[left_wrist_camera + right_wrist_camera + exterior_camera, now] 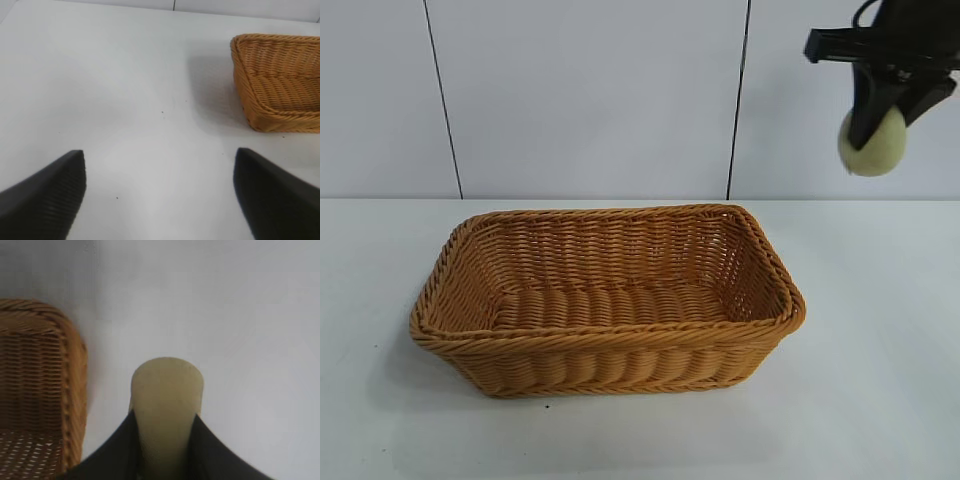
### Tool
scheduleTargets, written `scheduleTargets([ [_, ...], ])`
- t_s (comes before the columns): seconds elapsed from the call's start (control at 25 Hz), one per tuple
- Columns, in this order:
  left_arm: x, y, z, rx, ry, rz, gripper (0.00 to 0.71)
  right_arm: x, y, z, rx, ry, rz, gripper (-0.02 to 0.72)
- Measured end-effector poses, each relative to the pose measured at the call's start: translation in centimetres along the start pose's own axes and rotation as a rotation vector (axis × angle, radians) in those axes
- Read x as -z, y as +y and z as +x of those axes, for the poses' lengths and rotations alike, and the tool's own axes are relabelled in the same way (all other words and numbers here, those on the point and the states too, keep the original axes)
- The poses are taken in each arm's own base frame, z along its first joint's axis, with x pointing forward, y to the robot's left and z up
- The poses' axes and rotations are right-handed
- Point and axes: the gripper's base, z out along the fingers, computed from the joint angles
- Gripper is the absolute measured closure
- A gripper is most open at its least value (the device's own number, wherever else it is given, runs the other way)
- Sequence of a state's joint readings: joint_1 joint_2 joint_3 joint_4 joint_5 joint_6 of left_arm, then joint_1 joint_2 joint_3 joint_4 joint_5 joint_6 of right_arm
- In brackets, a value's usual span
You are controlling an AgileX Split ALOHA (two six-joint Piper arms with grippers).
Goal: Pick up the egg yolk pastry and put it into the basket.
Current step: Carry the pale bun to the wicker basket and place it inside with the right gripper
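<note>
The orange-tan wicker basket [610, 300] stands in the middle of the white table, and nothing lies inside it. My right gripper [880, 125] is shut on the pale yellowish egg yolk pastry [873, 142] and holds it high in the air, to the right of the basket and above its level. In the right wrist view the pastry [166, 400] sits between the two black fingers [112, 452], with the basket's end [47, 390] off to one side below. My left gripper [160, 192] is open and empty over bare table, with a basket corner [280, 80] showing farther off.
The white table [880, 380] extends on all sides of the basket. A pale panelled wall [590, 100] stands behind it.
</note>
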State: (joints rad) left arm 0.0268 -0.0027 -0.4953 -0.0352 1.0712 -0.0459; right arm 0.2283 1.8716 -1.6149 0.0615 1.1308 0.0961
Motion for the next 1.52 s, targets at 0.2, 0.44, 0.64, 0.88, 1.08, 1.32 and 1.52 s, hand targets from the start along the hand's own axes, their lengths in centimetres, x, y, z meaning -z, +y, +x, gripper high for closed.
scheduleTargets([
  [0.2,0.0,0.0,0.0,0.0,0.0,0.0,0.123,-0.2,7.2,1.1,0.136,-0.036,-0.063,0.553],
  [0.44,0.0,0.0,0.0,0.0,0.0,0.0,0.123,-0.6,13.9,2.6,0.226,-0.12,-0.145,0.553],
  [0.64,0.0,0.0,0.0,0.0,0.0,0.0,0.123,-4.4,16.7,3.3,0.268,-0.082,-0.154,0.553],
  [0.88,0.0,0.0,0.0,0.0,0.0,0.0,0.123,-10.6,17.2,3.4,0.266,-0.025,-0.129,0.553],
  [1.08,0.0,0.0,0.0,0.0,0.0,0.0,0.123,-13.6,17.1,3.8,0.261,0.019,-0.111,0.553],
  [1.32,0.0,0.0,0.0,0.0,0.0,0.0,0.123,-13.7,17.1,3.9,0.26,0.031,-0.109,0.405],
  [1.52,0.0,0.0,0.0,0.0,0.0,0.0,0.123,-12.8,17.1,3.8,0.262,0.039,-0.108,0.093],
])
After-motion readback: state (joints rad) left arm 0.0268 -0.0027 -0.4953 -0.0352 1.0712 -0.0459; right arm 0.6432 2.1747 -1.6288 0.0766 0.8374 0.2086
